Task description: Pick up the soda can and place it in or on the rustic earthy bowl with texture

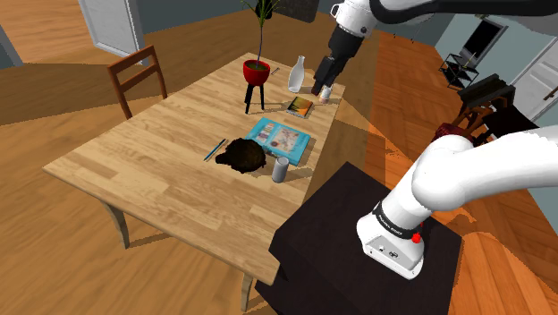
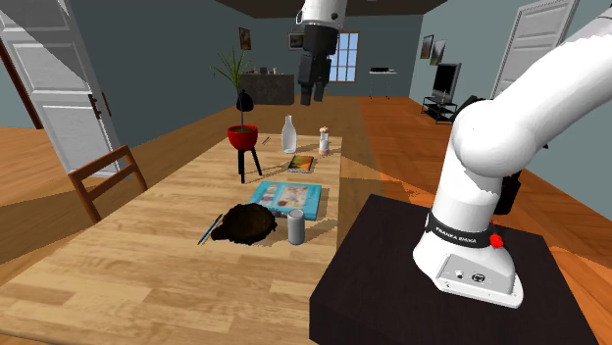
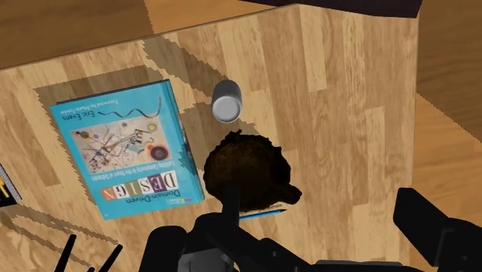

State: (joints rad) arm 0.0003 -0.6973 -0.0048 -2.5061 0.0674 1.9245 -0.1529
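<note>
The soda can (image 1: 281,169) is a plain grey cylinder standing upright on the wooden table (image 1: 152,179), close to the edge nearest the stand. Just beside it lies the bowl (image 1: 241,156), dark brown and rough-textured. In the second exterior view the can (image 2: 296,226) stands right of the bowl (image 2: 248,223). My gripper (image 1: 321,86) hangs high over the far end of the table, well away from both; it is also visible in the second exterior view (image 2: 312,95). In the wrist view the gripper (image 3: 290,226) is open and holds nothing, with the can (image 3: 226,101) and bowl (image 3: 249,166) far below.
A blue book (image 1: 283,137) lies behind the can and bowl. A blue pen (image 1: 213,149) sits by the bowl. Farther back are a red plant pot on a stand (image 1: 257,72), a white vase (image 1: 297,75), a small book (image 1: 301,106) and a small cup (image 1: 326,92). A chair (image 1: 139,76) stands at the table's far side.
</note>
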